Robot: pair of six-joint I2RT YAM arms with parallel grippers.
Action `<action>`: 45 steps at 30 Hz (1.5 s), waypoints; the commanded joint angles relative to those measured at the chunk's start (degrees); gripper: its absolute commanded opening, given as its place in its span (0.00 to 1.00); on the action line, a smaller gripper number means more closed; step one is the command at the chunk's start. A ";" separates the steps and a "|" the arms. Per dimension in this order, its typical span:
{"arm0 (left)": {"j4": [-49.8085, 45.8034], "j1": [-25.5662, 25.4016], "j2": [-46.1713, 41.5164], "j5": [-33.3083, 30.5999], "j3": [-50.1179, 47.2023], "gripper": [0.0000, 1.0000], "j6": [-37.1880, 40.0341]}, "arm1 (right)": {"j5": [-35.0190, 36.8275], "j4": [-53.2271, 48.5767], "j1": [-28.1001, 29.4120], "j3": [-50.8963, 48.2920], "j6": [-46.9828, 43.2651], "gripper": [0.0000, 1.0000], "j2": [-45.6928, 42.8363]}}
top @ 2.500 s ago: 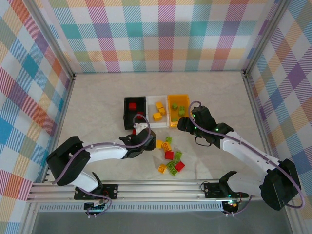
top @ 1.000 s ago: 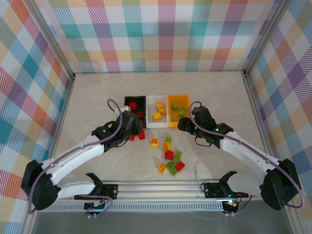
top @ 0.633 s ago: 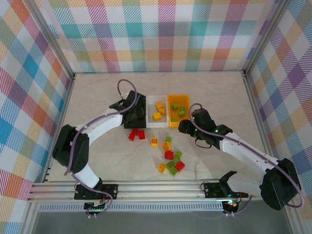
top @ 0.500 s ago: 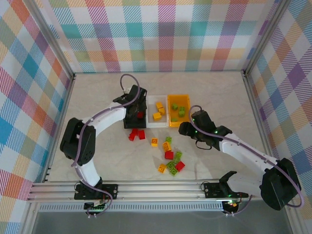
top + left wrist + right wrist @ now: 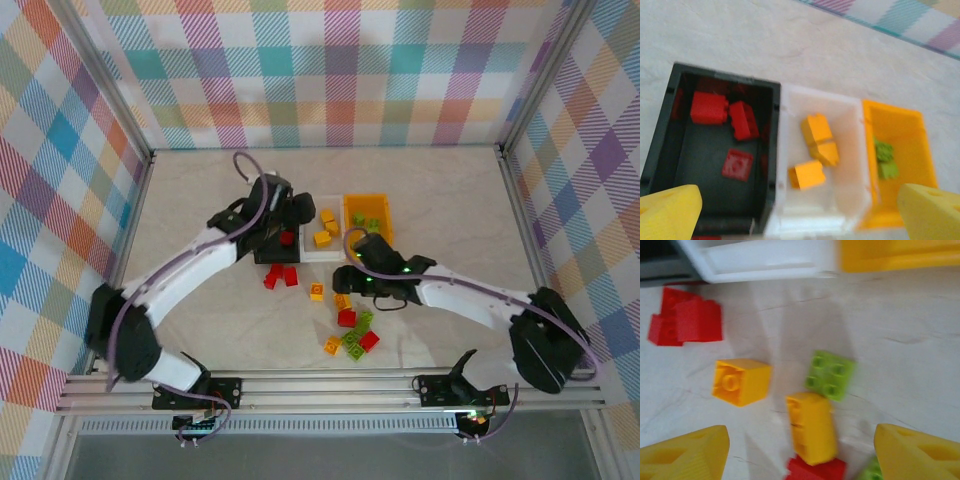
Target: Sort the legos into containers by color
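We list left bin (image 5: 700, 160), middle bin (image 5: 846, 167), right bin (image 5: 907, 150) abreast, walls touching, bricks (image 5: 709, 107) in each. Loose bricks (image 5: 347, 318) lie before them.

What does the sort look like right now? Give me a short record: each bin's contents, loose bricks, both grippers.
black bin: three red bricks
white bin: three yellow-orange bricks
orange bin: green bricks, two visible
loose bricks: red, yellow-orange and green, on the table in front of the bins
left gripper: open, above the bins, holding nothing
right gripper: open, over the loose bricks, holding nothing
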 commanded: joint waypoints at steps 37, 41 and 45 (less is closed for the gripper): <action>-6.72 -4.44 -32.49 7.39 -33.82 0.99 -7.94 | 9.08 -2.43 0.62 23.02 -5.81 0.27 15.32; -5.33 -8.81 -29.32 9.00 -33.27 0.99 -6.20 | 6.40 -3.98 -3.19 30.52 -7.49 0.28 21.27; -3.08 -12.69 -26.55 11.29 -32.99 0.99 -4.25 | 5.78 -6.58 -5.97 38.16 -7.89 0.33 28.38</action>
